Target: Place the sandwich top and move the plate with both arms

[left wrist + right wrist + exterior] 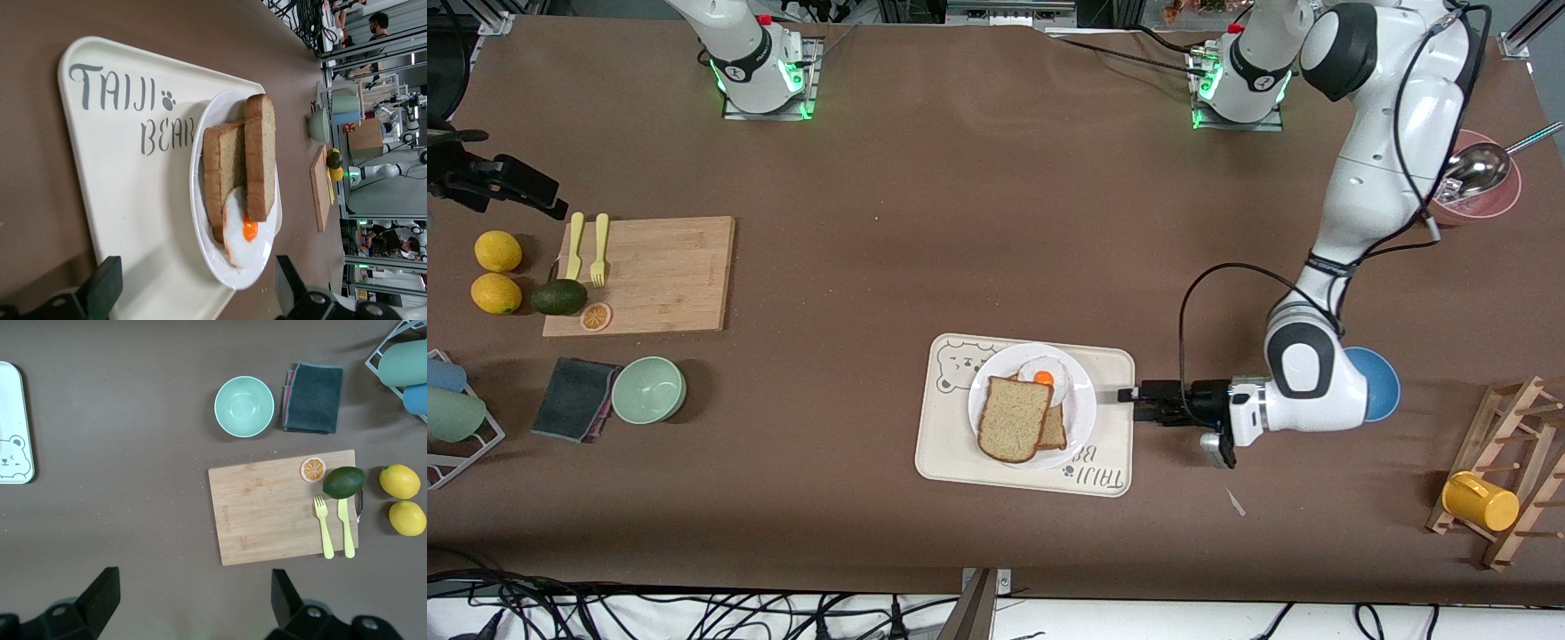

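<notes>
Broadly, a brown table (978, 222) was shown, with a cream bear-print tray (951, 444) lying toward the front camera. On the tray sat the round white plate (1080, 400), and on the plate a darker bread slice (1056, 431) and a fried egg (1043, 373) were partly covered by the sandwich top (1014, 418). The top slice was seen as squarish with one rounded end, its crumb pale speckled tan and its crust dark brown; it lay skewed, overhanging the lower slice and leaving the egg largely uncovered.

The left gripper (1138, 397) was held low, just beside the tray's edge at the left arm's end, its fingers (100, 290) spread wide and empty. The right gripper (190, 607) was kept high over the wooden cutting board (280, 507), fingers wide apart, nothing held; that arm waited.

The risk, as judged, lay in the lift. If the plate were raised unevenly by the two arms, the offset top slice could be slid off. A small rim could also be missed or pinched badly, tipping the plate.
</notes>
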Controlling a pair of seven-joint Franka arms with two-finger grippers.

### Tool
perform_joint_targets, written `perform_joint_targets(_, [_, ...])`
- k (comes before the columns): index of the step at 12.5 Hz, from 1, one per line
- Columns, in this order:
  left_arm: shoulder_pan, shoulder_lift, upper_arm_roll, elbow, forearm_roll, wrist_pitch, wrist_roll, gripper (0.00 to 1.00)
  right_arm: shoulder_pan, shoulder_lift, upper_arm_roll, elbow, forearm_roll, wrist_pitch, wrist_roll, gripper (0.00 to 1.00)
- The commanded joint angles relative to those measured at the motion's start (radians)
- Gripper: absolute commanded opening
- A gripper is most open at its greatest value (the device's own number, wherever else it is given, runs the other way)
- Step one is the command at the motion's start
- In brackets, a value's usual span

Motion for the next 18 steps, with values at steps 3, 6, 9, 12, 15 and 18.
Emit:
perform_joint_targets(3, [0.045,-0.219,0.003,-0.035,0.304,-0.149,-0.242,1.00,-0.010,0.010,0.005,0.015,0.003,-0.003,-0.006,1.00])
perform_joint_targets(6, [0.043,-0.362,0.001,-0.033,0.547,-0.236,-0.461,1.00,-0.010,0.010,0.007,0.015,0.003,-0.003,-0.006,1.00])
perform_joint_targets(9, [0.033,-0.492,-0.002,-0.027,0.714,-0.367,-0.654,1.00,-0.010,0.010,0.005,0.015,0.003,-0.003,-0.006,1.00])
perform_joint_targets(12, [-0.091,-0.656,0.032,-0.050,1.018,-0.405,-0.794,1.00,-0.010,0.010,0.007,0.015,0.002,-0.003,-0.006,1.00])
perform_joint_targets(15, [-0.079,-0.846,0.059,-0.229,1.025,-0.355,-0.867,1.00,-0.010,0.010,0.007,0.015,0.005,-0.003,-0.006,1.00])
perform_joint_targets(18, [-0.064,-0.989,0.096,-0.388,0.966,-0.303,-0.866,1.00,-0.012,0.010,0.005,0.015,0.009,-0.003,-0.006,1.00])
